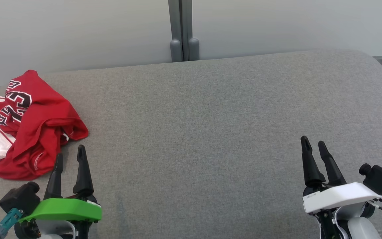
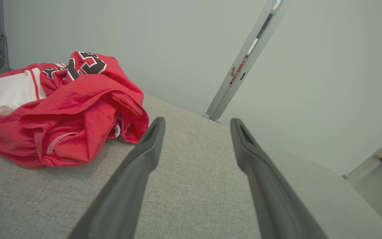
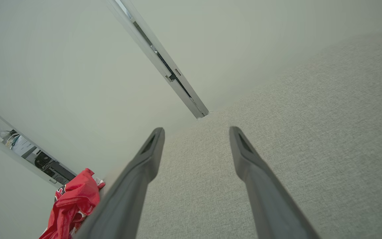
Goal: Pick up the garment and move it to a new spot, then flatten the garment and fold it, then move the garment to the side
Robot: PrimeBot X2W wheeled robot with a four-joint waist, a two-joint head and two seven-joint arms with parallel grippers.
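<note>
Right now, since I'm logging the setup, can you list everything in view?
garment: one, red with white and dark lettering, crumpled at the left end of the padded surface
padded surface: one, grey fabric, under everything
wall panels: two, pale, behind the surface
post: one, grey, between the panels at the far edge
left gripper: one, dark fingers on a green housing, open, lower left, just beside the garment
right gripper: one, dark fingers on a white housing, open, lower right, over bare fabric

The crumpled garment (image 1: 28, 126) is red with white panels and black numerals, lying on heathered grey fabric (image 1: 211, 132).
</note>
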